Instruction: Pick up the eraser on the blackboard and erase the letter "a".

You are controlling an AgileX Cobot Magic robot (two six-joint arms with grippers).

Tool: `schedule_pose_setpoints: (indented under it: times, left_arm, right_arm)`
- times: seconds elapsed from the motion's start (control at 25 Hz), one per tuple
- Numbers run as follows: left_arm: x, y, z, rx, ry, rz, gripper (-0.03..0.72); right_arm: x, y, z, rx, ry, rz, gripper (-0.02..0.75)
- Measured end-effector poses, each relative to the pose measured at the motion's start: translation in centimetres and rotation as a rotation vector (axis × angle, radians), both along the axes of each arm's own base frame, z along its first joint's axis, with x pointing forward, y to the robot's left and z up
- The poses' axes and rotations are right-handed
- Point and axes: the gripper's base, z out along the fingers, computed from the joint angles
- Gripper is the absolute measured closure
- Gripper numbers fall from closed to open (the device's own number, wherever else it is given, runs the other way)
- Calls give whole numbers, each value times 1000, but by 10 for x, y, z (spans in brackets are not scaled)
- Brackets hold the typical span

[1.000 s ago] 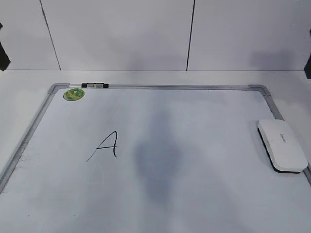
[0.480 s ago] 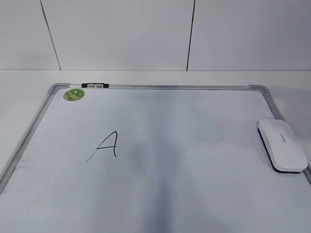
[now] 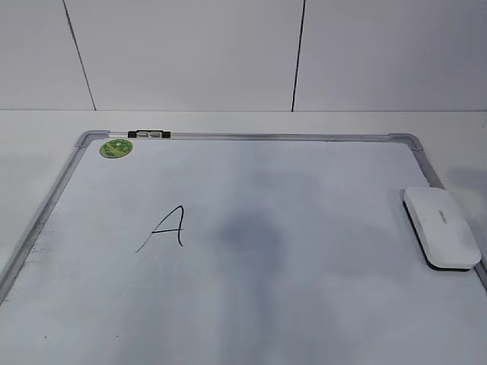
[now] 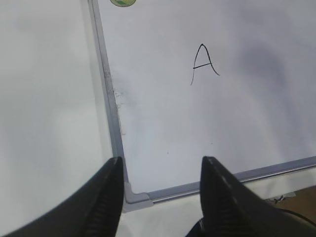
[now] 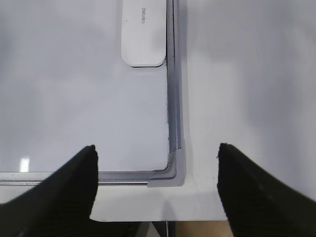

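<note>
The white eraser (image 3: 441,226) lies flat on the blackboard (image 3: 266,137) against its right frame; its near end also shows in the right wrist view (image 5: 143,32). No cursive lowercase "a" shows in any view. The only writing is an angular capital "A" (image 3: 167,226), on the left half of the board, also in the left wrist view (image 4: 204,61). My left gripper (image 4: 160,160) is open and empty above the board's near left corner. My right gripper (image 5: 155,146) is open and empty above the near right corner, well short of the eraser. Neither gripper shows in the exterior view.
A round green sticker (image 3: 116,147) sits at the board's far left corner, with a small black-and-silver clip (image 3: 148,134) on the top frame beside it. The board lies on a white table with a white panelled wall behind. The table's near edge (image 5: 148,219) is below the right gripper.
The dark arm parts at the left and right edges of the exterior view are gone. The shadow on the middle of the board has shifted and faded. Eraser and board have not moved.
</note>
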Motion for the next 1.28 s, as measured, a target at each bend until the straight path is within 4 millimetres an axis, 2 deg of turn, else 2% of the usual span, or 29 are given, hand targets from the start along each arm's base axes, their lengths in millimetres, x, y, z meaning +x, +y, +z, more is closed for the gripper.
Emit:
schedule_pose_setpoints:
  times: [0.16,0.28,0.52,0.64,0.84,1.28]
  left_arm:
    - [-25,1,-19,9,-37,4,308]
    - [-35,3,-35,27,-36,12,308]
    - [-40,5,-71,45,35,17,309]
    - [-38,5,-82,47,64,21,309]
    - [-30,8,-92,72,33,50,309]
    - [-25,11,-97,95,-6,72,309]
  right_arm:
    - [-22,-2,-7,-3,-58,-3,144]
    - [-34,-4,-18,-14,-74,-5,144]
    - [-47,-6,-48,-55,-44,29,145]
    - [-49,-7,-60,-73,-22,44,145]
    - [-45,-7,-68,-82,-39,54,145]
    - [-40,-7,-74,-88,-78,58,145]
